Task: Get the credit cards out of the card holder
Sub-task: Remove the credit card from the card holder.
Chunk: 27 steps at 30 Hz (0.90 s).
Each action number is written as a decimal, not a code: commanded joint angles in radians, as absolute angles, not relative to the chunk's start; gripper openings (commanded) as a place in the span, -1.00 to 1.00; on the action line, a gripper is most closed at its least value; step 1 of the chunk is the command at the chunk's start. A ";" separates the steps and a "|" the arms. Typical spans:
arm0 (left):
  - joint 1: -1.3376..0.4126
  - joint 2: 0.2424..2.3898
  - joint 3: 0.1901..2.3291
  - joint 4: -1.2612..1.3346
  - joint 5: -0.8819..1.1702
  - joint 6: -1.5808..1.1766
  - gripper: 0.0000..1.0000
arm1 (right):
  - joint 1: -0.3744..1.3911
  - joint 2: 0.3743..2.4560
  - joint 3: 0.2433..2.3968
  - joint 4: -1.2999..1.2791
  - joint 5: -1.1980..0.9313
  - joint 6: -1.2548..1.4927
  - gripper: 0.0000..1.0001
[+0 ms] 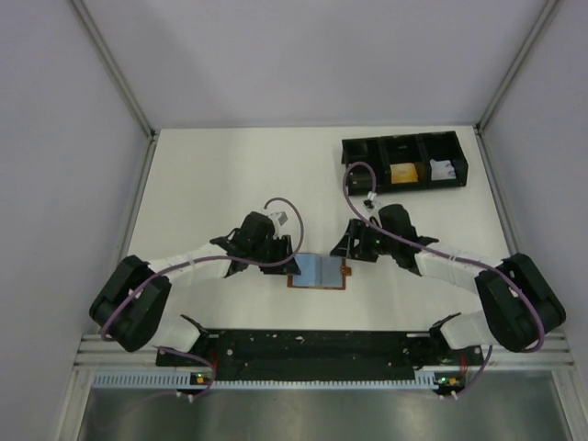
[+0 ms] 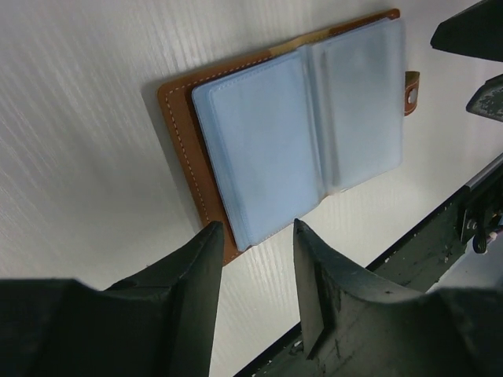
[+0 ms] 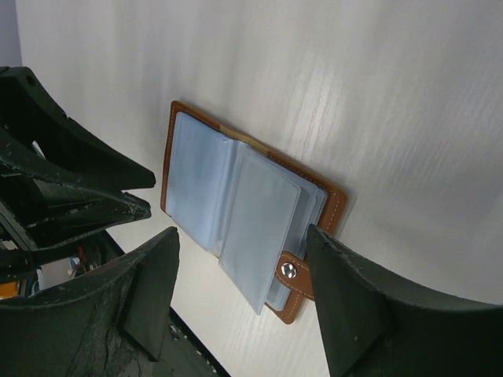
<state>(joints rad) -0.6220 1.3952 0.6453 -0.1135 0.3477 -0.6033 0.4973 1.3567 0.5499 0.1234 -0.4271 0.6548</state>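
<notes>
The brown card holder [image 1: 320,272] lies open flat on the white table between my two grippers, its pale blue plastic sleeves facing up. In the left wrist view the card holder [image 2: 185,118] sits just beyond my open left gripper [image 2: 255,232], whose fingertips hover by its near corner. In the right wrist view the card holder [image 3: 330,200] lies under my open right gripper [image 3: 244,239], with the snap tab [image 3: 292,276] next to the right finger. No card shows clearly in the sleeves. In the top view the left gripper [image 1: 287,250] and right gripper [image 1: 354,248] flank the holder.
A black three-compartment tray [image 1: 404,163] stands at the back right, holding a yellow-orange item [image 1: 402,174] and a white item [image 1: 443,170]. A black rail [image 1: 312,347] runs along the near table edge. Grey walls enclose the left and right sides.
</notes>
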 commanded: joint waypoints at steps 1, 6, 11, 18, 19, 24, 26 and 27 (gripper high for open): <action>-0.637 1.419 0.629 -0.058 0.348 -0.627 -0.15 | 0.515 1.397 0.580 0.189 -0.449 0.644 0.30; -0.646 1.431 0.614 -0.043 0.350 -0.644 -0.37 | 0.522 1.439 0.598 0.192 -0.471 0.638 0.29; -0.652 1.434 0.603 -0.031 0.350 -0.657 -0.48 | 0.535 1.454 0.615 0.202 -0.503 0.640 0.25; -0.660 1.443 0.597 -0.012 0.359 -0.669 -0.49 | 0.551 1.485 0.637 0.213 -0.543 0.655 0.19; -0.663 1.443 0.594 -0.008 0.359 -0.672 -0.49 | 0.555 1.488 0.640 0.221 -0.554 0.658 0.18; -0.664 1.450 0.575 0.028 0.359 -0.687 -0.49 | 0.592 1.525 0.686 0.226 -0.589 0.664 0.16; -0.664 1.453 0.571 0.034 0.357 -0.692 -0.50 | 0.603 1.540 0.699 0.229 -0.592 0.667 0.15; -0.664 1.451 0.568 0.037 0.357 -0.695 -0.50 | 0.610 1.548 0.704 0.236 -0.598 0.670 0.15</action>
